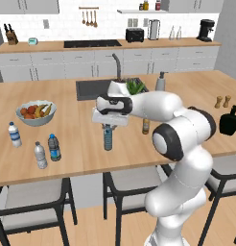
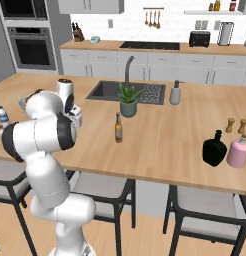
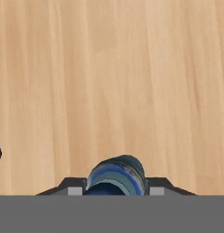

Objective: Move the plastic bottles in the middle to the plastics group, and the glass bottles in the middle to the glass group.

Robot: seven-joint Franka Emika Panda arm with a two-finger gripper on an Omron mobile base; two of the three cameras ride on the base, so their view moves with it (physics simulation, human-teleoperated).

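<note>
My gripper [image 1: 108, 129] is shut on a translucent pale blue plastic bottle [image 1: 108, 140], which hangs upright under the hand over the middle of the wooden counter; its top shows between the fingertips [image 3: 115, 176]. Whether its base touches the wood I cannot tell. At the left stand a white-capped clear bottle [image 1: 14, 134], a greyish ribbed bottle [image 1: 40, 155] and a dark bottle with a blue label [image 1: 54, 147]. A slim amber glass bottle [image 1: 146, 126] [image 2: 118, 128] stands mid-counter, right of the hand. The squat black glass bottle [image 2: 214, 148] sits at the far right.
A fruit bowl [image 1: 36, 113] sits behind the left bottles. The sink [image 2: 126, 91], a potted plant [image 2: 128, 102] and a soap dispenser [image 2: 175, 93] line the back. A pink bottle [image 2: 238, 151] and wooden shakers [image 2: 236, 125] stand near the black bottle. Stools [image 1: 33, 202] line the near edge.
</note>
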